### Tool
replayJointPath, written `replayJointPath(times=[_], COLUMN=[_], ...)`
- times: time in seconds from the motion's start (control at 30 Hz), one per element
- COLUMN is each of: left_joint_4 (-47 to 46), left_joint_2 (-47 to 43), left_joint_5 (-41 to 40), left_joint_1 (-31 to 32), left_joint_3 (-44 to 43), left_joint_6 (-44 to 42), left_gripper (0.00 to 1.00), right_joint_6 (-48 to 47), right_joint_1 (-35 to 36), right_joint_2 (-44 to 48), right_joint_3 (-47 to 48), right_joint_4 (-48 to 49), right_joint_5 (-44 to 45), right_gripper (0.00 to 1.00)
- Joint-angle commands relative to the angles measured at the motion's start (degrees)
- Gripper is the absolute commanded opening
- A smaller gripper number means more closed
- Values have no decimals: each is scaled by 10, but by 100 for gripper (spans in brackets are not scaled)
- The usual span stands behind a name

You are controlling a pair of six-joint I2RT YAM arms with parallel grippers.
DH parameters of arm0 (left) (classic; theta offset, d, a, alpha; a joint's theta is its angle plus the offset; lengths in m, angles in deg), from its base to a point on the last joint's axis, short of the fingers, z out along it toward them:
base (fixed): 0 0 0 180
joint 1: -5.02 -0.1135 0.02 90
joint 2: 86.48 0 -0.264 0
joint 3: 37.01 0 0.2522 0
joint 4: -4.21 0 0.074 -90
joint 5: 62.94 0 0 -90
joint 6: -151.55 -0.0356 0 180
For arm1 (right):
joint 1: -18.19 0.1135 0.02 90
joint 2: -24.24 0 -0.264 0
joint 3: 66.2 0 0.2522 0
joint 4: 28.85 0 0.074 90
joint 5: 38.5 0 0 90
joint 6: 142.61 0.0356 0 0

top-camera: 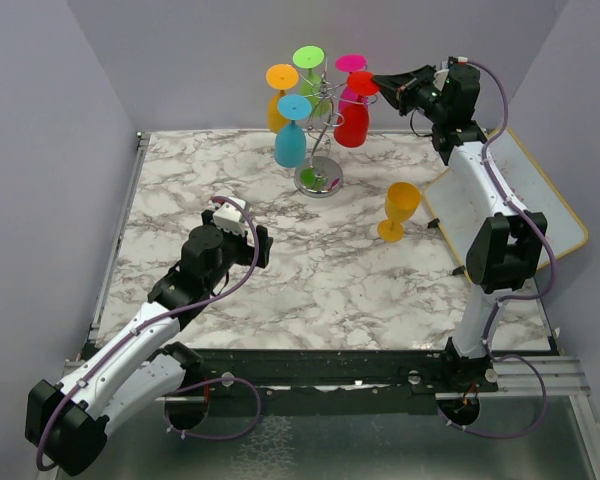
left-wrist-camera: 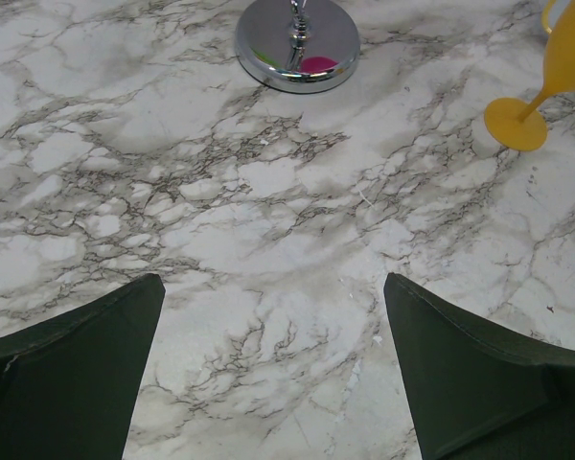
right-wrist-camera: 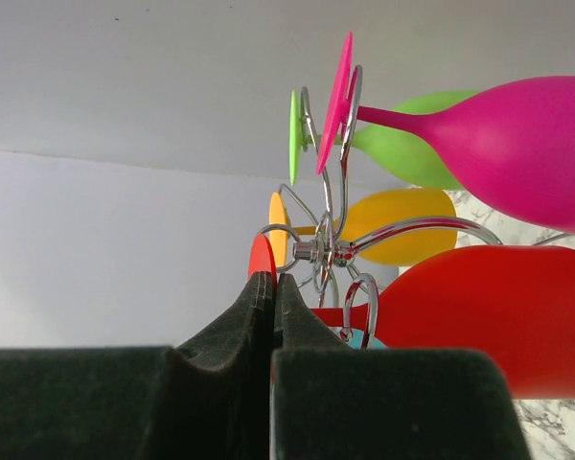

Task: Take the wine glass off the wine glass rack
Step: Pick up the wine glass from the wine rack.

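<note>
1. My right gripper (right-wrist-camera: 272, 280): clenched, fingers pressed together. Whether they pinch anything, I cannot tell.
2. Red plastic wine glass (right-wrist-camera: 479, 316): hangs bowl-down on the silver wire wine glass rack (right-wrist-camera: 326, 251), with its foot at my right fingertips.
3. My left gripper (left-wrist-camera: 273, 287): released, spread wide above the marble-patterned table (left-wrist-camera: 220, 220).
4. Yellow plastic wine glass (left-wrist-camera: 567, 57): upright, ahead and right of my left gripper.

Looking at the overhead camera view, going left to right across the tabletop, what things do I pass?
left gripper → wine glass rack → standing yellow wine glass → white board
</note>
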Motion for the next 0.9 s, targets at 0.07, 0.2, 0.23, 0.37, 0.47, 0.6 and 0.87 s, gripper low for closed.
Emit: replayJointPath(times=[0.07, 0.2, 0.23, 0.37, 0.47, 0.6, 0.87], left_joint_4=[5, 6, 6, 5, 4, 5, 5], left_joint_2=[-7, -7, -7, -6, -6, -7, -8], left_joint_5=[-11, -11, -10, -10, -9, -8, -8], left_joint_1=[-3, -3, -3, -3, -3, -3, -3], left_joint_3=[-3, -2, -2, -2, -3, -2, -3], left_joint_6=[-4, -4, -3, -3, -2, -1, -1], left_gripper=[99, 99, 99, 99, 99, 99, 99], right_joint_6=[8, 13, 8, 7, 15, 11, 4], right_joint_1=[-6, -10, -11, -11, -11, -11, -6], right_joint_2=[27, 45, 46, 45, 35, 21, -13], right_joint_3=[8, -6, -1, 6, 10, 34, 81], right_joint_4=[13, 26, 18, 3, 0, -20, -51], right_joint_5=[34, 54, 61, 72, 59, 48, 19], right_gripper=[1, 1, 1, 1, 1, 1, 1])
